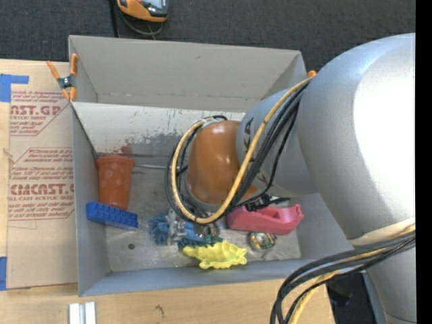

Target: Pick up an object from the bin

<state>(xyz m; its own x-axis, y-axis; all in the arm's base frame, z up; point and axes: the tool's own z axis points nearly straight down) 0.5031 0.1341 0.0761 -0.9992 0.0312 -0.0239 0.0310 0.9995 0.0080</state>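
Blue toy | located on bin floor, front middle, near yellow toy | end effector just beside it, opening cannot be told | judged light, rigid, knobbly; grip advised across its narrow middle

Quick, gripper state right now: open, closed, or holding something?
Gripper: cannot be told; it is down beside a blue thing and a yellow thing.
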